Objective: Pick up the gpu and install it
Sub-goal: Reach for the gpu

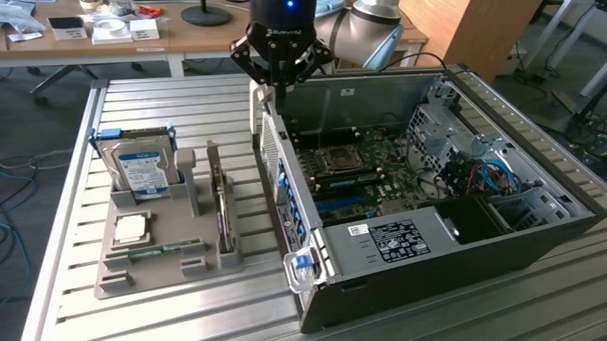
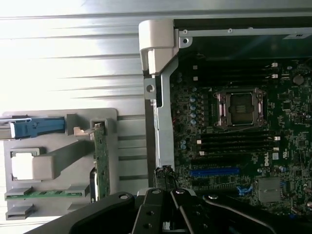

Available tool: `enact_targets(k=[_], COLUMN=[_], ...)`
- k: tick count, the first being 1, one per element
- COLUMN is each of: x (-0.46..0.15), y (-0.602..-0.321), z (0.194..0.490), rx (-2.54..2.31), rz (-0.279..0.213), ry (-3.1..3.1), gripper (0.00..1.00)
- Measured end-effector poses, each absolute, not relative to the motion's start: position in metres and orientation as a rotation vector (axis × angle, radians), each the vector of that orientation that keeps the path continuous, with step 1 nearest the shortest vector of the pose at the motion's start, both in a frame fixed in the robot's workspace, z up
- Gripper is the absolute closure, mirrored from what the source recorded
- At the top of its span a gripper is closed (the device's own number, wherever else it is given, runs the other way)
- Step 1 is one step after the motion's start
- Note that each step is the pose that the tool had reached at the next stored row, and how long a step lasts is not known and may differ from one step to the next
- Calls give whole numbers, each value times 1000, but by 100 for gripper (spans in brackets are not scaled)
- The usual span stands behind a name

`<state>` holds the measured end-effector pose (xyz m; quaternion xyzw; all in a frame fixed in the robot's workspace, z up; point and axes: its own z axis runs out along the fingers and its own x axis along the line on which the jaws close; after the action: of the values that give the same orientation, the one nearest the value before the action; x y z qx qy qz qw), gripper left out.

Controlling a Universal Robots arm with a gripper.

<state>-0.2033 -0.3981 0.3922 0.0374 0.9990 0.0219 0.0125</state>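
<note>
The gpu (image 1: 223, 202) stands on edge in a slot of the grey holder (image 1: 161, 280), its green board (image 2: 101, 161) seen edge-on in the wrist view. My gripper (image 1: 278, 87) hangs above the far left corner of the open computer case (image 1: 427, 234), well behind the gpu. Its black fingers (image 2: 181, 207) are shut together with nothing between them. Inside the case lies the motherboard (image 1: 365, 167), with a blue card slot (image 2: 214, 171) and an open processor socket (image 2: 240, 108).
The holder also carries a hard drive (image 1: 142, 167) with a blue-white label, a processor chip (image 1: 130, 229) and a narrow memory stick (image 1: 156, 250). The case's side wall (image 1: 284, 192) rises between holder and motherboard. A wooden desk (image 1: 170, 39) stands behind the slatted table.
</note>
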Motion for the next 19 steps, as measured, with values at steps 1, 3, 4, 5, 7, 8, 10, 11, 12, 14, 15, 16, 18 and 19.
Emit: enact_targets(k=[1, 3, 4, 5, 7, 8, 10, 11, 12, 14, 15, 16, 18, 19], x=[-204, -206, -207, -208, -209, -210, -212, -213, -213, -215, -215, -215, -216, -216], y=[-398, -398, -398, -398, -398, -398, -398, -398, -398, -398, -398, -398, -398, -398], z=[392, 392, 392, 392, 392, 392, 392, 392, 392, 392, 392, 392, 392, 392], rx=[117, 117, 117, 117, 117, 117, 117, 117, 117, 117, 117, 117, 117, 117], rz=[68, 68, 68, 68, 68, 68, 68, 68, 68, 68, 68, 68, 68, 68], ry=[3114, 3114, 3114, 3114, 3114, 3114, 3114, 3114, 3114, 3114, 3114, 3114, 3114, 3114], gripper=[89, 89, 89, 89, 89, 89, 89, 89, 89, 89, 89, 89, 89, 89])
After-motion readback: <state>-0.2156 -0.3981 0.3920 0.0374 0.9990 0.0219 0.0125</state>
